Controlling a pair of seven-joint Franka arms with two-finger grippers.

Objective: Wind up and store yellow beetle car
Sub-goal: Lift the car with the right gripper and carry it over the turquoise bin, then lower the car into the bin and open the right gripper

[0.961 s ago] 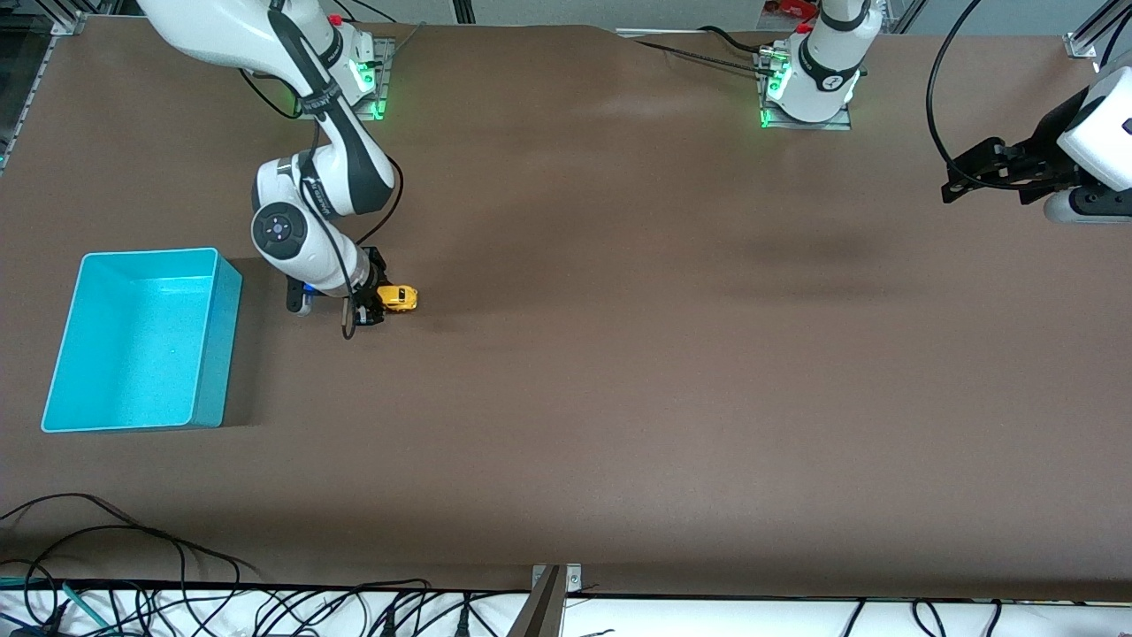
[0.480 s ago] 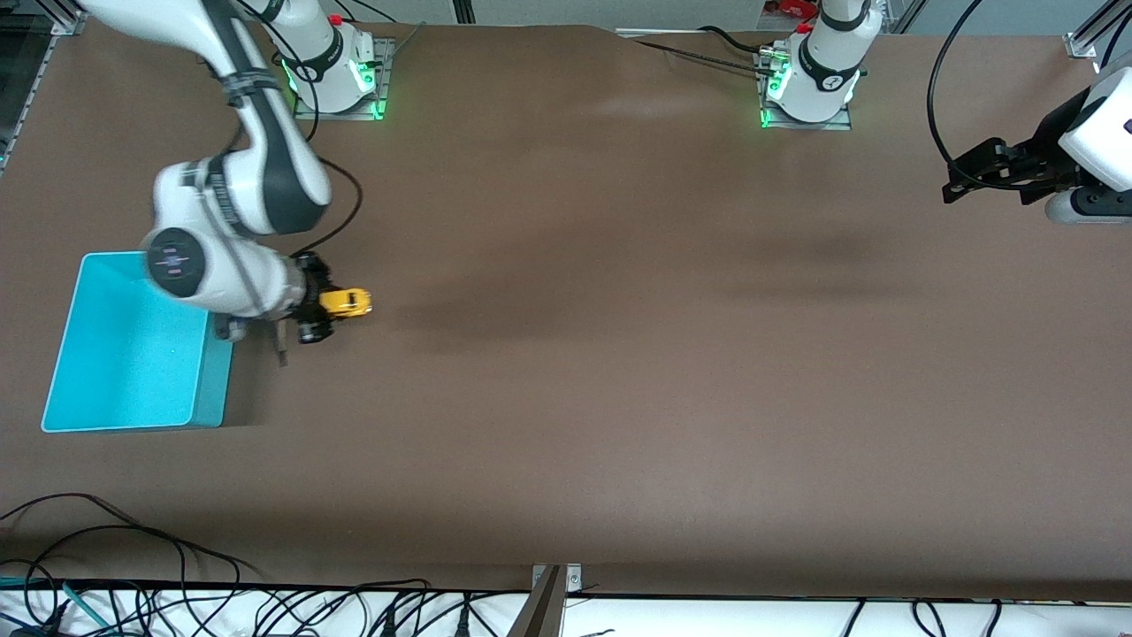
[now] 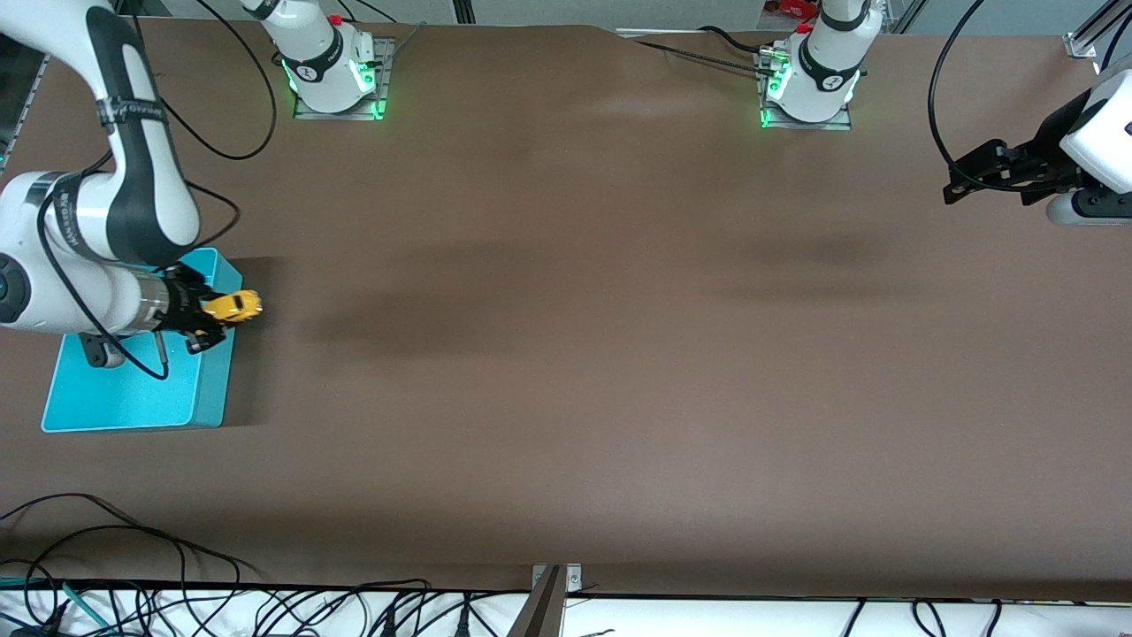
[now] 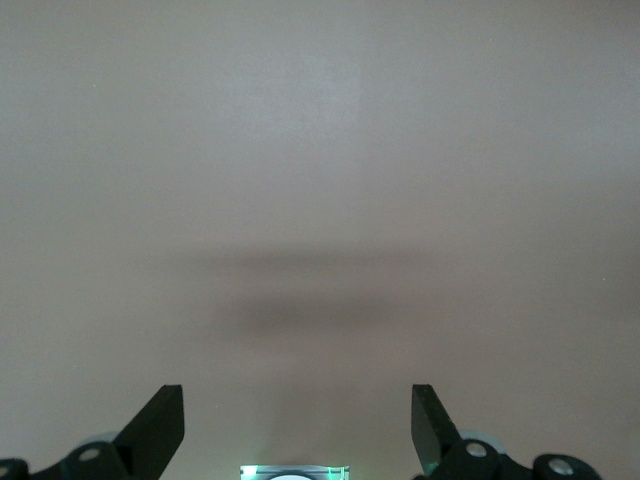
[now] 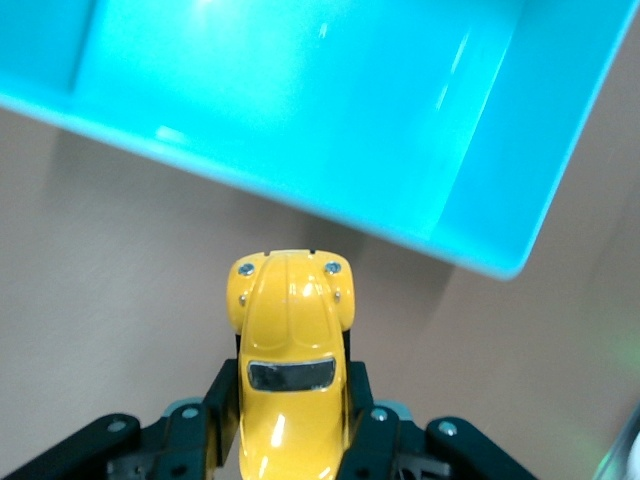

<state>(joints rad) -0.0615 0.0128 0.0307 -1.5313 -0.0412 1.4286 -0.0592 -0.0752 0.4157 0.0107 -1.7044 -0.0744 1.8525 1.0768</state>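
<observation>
Looking at the front view first: right gripper (image 3: 202, 317) is clamped on the car (image 3: 233, 305), carrying it in the air over the bin's (image 3: 133, 402) long edge, the one facing the table's (image 3: 566, 354) middle. Bin sits at the right arm's end of the table. My guess is the winding's done and this is the storing bit, the car just isn't over the bin's inside yet. Left gripper (image 3: 986, 172) waits up by the table's edge at the left arm's end, out of the way.

Left wrist view: fingers (image 4: 160, 425) spread wide, nothing between them, only bare table below.

Right wrist view: car (image 5: 290, 365) pinched by its sides, nose pointing out toward the bin (image 5: 300, 110) wall, so letting go once it's over the inside should drop it in
</observation>
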